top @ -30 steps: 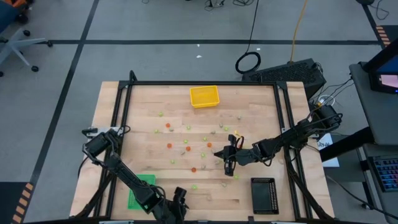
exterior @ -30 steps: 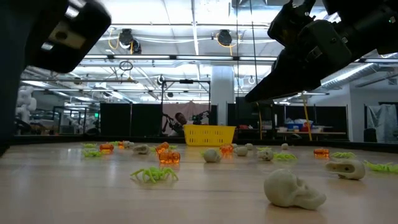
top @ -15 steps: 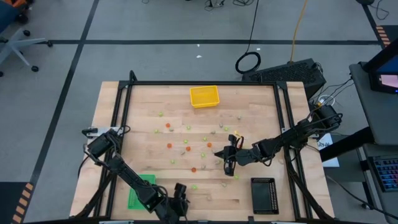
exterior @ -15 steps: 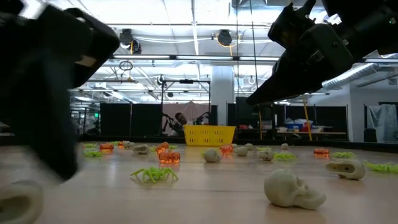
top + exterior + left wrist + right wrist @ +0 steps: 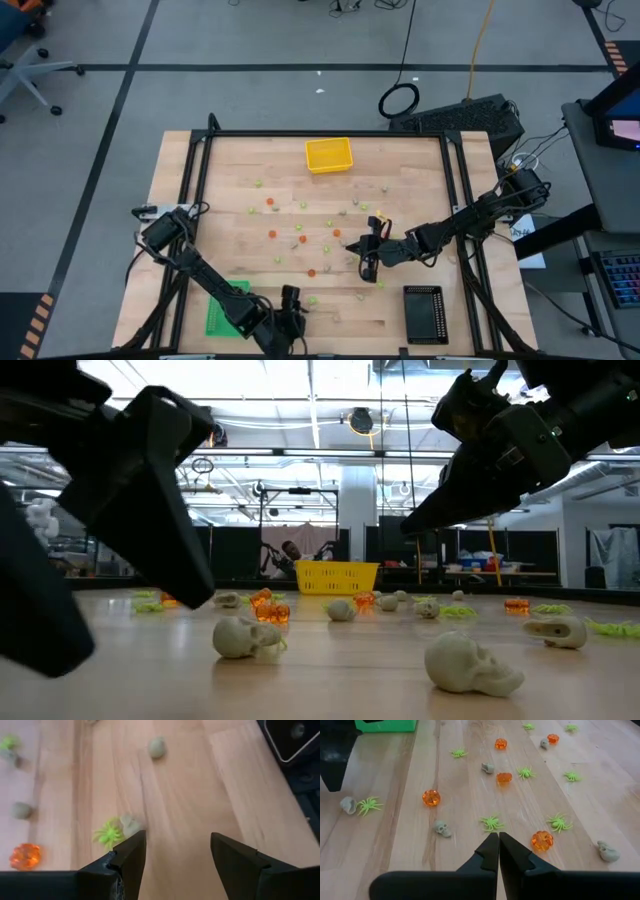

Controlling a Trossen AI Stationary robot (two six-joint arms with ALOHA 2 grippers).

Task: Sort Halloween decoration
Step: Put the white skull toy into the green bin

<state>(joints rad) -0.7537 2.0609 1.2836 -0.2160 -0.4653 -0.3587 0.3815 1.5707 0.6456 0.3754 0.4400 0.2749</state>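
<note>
Tiny Halloween decoration pieces lie scattered on the wooden table: orange pumpkins [image 5: 541, 840], light green spiders [image 5: 491, 823] and pale skulls [image 5: 441, 828]. My left gripper [image 5: 177, 850] stands open low over the near edge [image 5: 290, 303], nothing between its fingers. A skull [image 5: 131, 824] and a green spider [image 5: 107, 833] lie side by side just past one fingertip. That skull [image 5: 240, 638] rests on the boards. My right gripper [image 5: 498, 840] is shut and hangs above the pieces at the table's middle right [image 5: 368, 263].
A yellow tray [image 5: 328, 155] stands at the far edge. A green tray [image 5: 225, 305] sits at the near left beside my left arm, and a black tray [image 5: 424, 313] at the near right. Another skull [image 5: 470, 663] lies near the front edge.
My left gripper has swung and moved a little away from the near edge toward the table's middle, staying open. A pale skull now lies by the green spider in the low view, where none showed a second ago.
</note>
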